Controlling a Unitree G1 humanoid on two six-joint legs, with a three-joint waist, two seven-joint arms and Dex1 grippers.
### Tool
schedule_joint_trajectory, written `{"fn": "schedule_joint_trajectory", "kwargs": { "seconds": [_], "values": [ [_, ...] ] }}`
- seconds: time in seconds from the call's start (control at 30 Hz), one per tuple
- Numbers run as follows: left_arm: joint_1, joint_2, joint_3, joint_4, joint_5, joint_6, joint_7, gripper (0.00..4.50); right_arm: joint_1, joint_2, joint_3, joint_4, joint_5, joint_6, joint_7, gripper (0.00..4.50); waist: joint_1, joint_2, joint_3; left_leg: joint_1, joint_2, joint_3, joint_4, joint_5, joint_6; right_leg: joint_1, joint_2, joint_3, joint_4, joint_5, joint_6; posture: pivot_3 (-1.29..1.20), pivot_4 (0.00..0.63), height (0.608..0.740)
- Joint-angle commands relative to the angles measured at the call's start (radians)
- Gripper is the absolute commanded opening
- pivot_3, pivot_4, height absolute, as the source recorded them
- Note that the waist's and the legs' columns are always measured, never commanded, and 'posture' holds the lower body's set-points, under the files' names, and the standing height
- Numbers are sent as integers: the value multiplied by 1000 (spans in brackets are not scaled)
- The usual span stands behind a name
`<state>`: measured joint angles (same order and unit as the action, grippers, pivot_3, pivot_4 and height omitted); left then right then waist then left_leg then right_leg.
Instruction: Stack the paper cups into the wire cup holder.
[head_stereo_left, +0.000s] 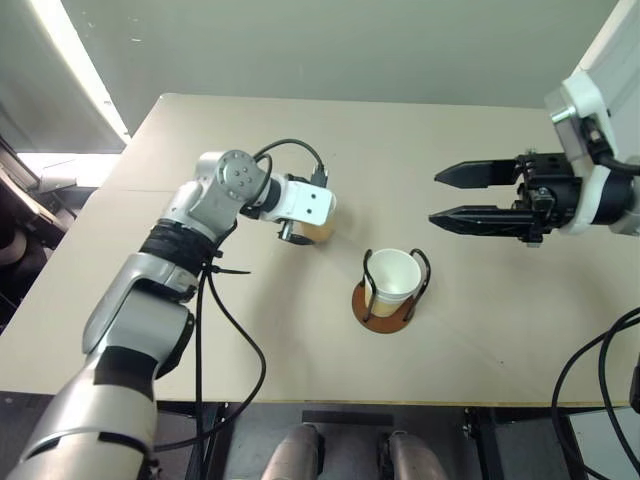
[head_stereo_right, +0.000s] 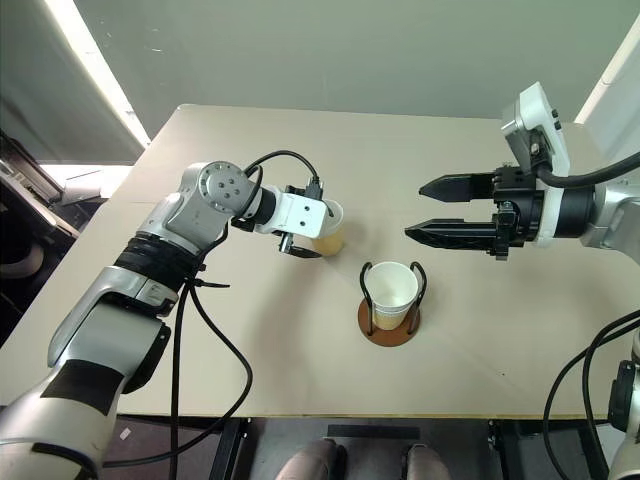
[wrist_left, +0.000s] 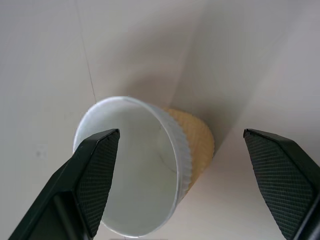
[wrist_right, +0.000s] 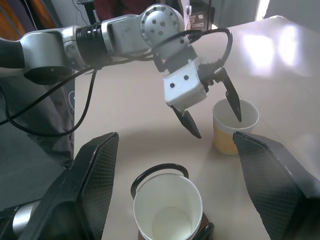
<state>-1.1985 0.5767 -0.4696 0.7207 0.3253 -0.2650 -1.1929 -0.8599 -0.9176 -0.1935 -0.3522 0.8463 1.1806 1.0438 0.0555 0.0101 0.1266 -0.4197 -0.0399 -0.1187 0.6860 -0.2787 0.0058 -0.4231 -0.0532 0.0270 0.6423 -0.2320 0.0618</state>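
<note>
Closest to the camera, near the front edge of the beige table (head_stereo_left: 480, 340), stands the wire cup holder (head_stereo_left: 388, 305) with its round reddish-brown base and two black wire loops; one white paper cup (head_stereo_left: 394, 277) already sits upright inside it. Just beside it, further from the front edge and toward the robot's left, a second small paper cup (head_stereo_right: 328, 237), white at the rim and pale yellow-tan below, stands upright on the table.

Over this second cup hangs the left gripper (wrist_right: 211, 113), its jaws wide and pointing down; one finger (wrist_right: 233, 100) is over the cup's mouth, the other outside the wall. Nothing is held yet.

On the other side the right gripper (head_stereo_left: 452, 196) hovers above the table, also wide and empty.

I judge the step is picking the second cup. Next, the left jaws should close on its wall, gently, so the paper is not crushed.
</note>
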Motion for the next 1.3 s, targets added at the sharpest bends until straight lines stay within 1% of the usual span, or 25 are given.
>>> {"fn": "schedule_joint_trajectory", "kwargs": {
  "seconds": [0.03,0.1,0.2,0.37,0.4,0.53,0.7,0.9,1.1,1.3],
  "values": [
    [-41,-15,3,54,28,-47,34,4271,-6,-20,-36,-13,30,-20,-19,3775,0,0,0,0,0,0,0,0,0,0,0,0,0,0,0,0,150,740],
    [-52,-31,3,105,41,-76,57,4271,3,-27,-33,-16,27,-37,-20,3775,1,0,0,0,0,0,0,0,0,0,0,0,0,0,0,0,150,740],
    [-70,-46,2,165,57,-118,86,3645,23,-38,-38,-18,33,-62,-11,3805,3,0,0,0,0,0,0,0,0,0,0,0,0,0,0,0,150,740],
    [-93,-64,30,192,13,-154,22,1862,69,-74,-67,0,33,-156,49,3805,4,0,0,0,0,1,0,0,0,-1,0,0,0,0,0,0,150,740],
    [-97,-65,39,185,-5,-151,-5,1447,84,-82,-75,5,24,-195,73,3805,6,0,0,-1,0,1,0,0,0,-1,0,0,0,0,0,0,150,740],
    [-98,-54,80,104,-103,-109,-151,46,147,-132,-89,27,-8,-306,170,3805,9,0,0,-1,0,1,0,0,0,-1,0,0,0,0,0,0,150,740],
    [-81,-20,119,-71,-204,-1,-294,16,186,-169,-77,57,-14,-371,237,3805,9,0,0,-1,0,3,1,0,0,-1,0,1,1,0,0,0,150,740],
    [-92,-2,161,-299,-330,210,-401,16,208,-231,-40,67,-25,-395,329,3805,9,0,0,-1,0,3,3,0,0,-1,0,1,2,0,0,0,150,740],
    [-137,13,146,-451,-471,384,-422,16,253,-306,-13,50,-78,-474,433,3805,9,0,0,-3,0,3,5,0,1,-1,0,1,3,0,1,0,150,740],
    [-169,49,83,-544,-600,486,-422,16,261,-314,-12,59,-90,-491,442,3805,7,0,0,-1,1,4,5,-1,1,0,0,1,4,0,1,0,150,740]
  ]
}}
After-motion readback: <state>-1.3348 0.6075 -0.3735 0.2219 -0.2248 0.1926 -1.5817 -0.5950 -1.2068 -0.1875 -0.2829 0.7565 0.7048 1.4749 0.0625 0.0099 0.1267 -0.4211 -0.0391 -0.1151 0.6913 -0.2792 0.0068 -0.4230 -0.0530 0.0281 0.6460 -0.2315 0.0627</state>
